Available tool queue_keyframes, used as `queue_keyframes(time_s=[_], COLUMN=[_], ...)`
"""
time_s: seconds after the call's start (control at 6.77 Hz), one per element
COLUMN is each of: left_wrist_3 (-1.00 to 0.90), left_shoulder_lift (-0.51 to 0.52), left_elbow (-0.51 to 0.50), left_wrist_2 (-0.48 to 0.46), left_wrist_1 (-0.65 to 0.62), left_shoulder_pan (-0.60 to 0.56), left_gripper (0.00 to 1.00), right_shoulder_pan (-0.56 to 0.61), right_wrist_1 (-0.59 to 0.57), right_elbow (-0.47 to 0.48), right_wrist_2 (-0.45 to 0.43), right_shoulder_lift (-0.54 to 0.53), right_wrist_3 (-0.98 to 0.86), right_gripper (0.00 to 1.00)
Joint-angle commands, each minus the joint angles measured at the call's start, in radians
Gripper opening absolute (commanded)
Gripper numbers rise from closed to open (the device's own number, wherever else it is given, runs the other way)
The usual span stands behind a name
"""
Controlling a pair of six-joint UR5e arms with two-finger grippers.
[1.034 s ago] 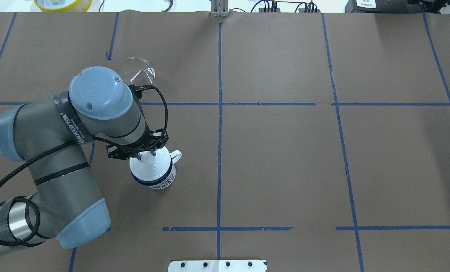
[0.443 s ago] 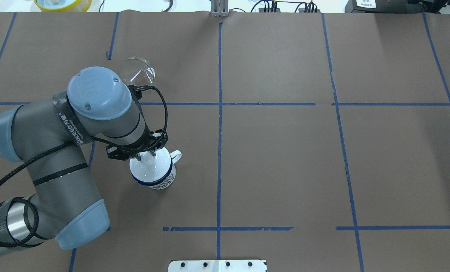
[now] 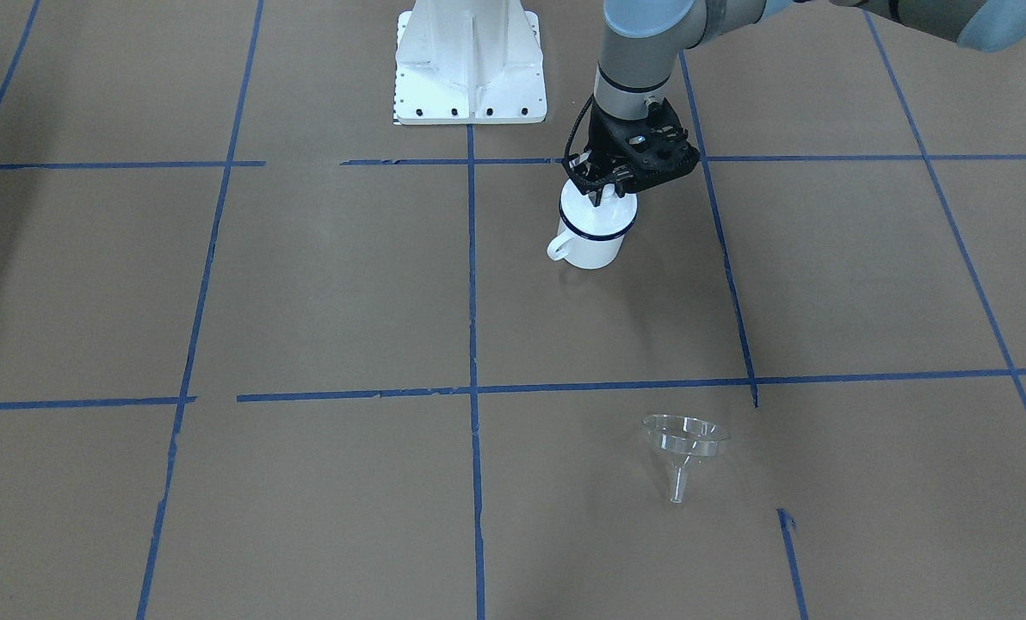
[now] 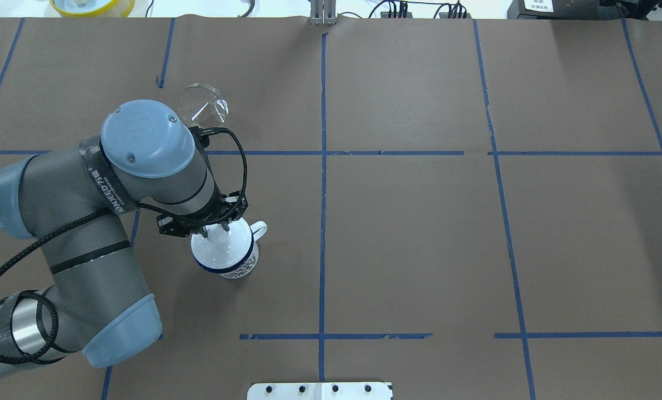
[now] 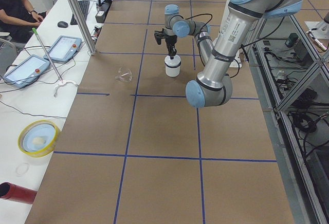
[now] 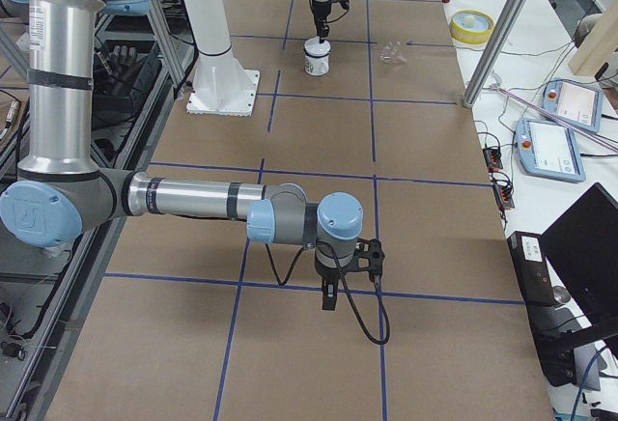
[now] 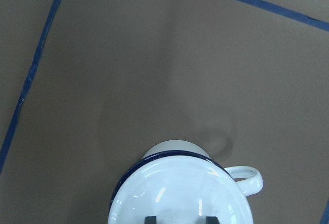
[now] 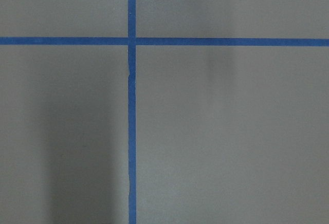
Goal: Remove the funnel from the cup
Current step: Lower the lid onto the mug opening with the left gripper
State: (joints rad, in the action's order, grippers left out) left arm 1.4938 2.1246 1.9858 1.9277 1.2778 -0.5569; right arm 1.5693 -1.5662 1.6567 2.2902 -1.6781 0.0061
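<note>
The clear funnel [image 4: 200, 104] lies on its side on the brown table, far from the cup; it also shows in the front view [image 3: 683, 439]. The white cup [image 4: 236, 266] with a dark blue rim stands upright with its handle [image 7: 247, 178] to the side. A round white lid [image 7: 180, 193] covers its mouth. My left gripper [image 4: 215, 228] hangs straight down over the lid, with its fingers close together around the lid's knob. My right gripper [image 6: 328, 297] hovers over bare table at the other end; I cannot tell whether it is open or shut.
Blue tape lines cross the brown table cover. The white robot base plate [image 3: 470, 65] stands behind the cup. A yellow-rimmed dish [image 5: 37, 136], tablets and a seated person are on the side bench beyond the table's edge.
The left arm has shifted only very slightly and come back. The cup, lid and funnel stay where they were.
</note>
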Motion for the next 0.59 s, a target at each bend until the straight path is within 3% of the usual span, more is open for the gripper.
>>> queue_keyframes(time_s=[0.0, 0.44], left_wrist_3=[0.006, 0.005], left_shoulder_lift=[0.000, 0.002], left_elbow=[-0.002, 0.002], left_wrist_2=[-0.001, -0.001], left_wrist_1=[0.000, 0.000], left_shoulder_pan=[0.000, 0.000], left_gripper=[1.00, 1.00], right_shoulder_pan=[0.000, 0.000], right_wrist_1=[0.000, 0.000], right_elbow=[0.000, 0.000], right_wrist_2=[0.000, 0.000], right_shoulder_lift=[0.000, 0.000], right_wrist_3=[0.000, 0.000], right_gripper=[1.00, 1.00])
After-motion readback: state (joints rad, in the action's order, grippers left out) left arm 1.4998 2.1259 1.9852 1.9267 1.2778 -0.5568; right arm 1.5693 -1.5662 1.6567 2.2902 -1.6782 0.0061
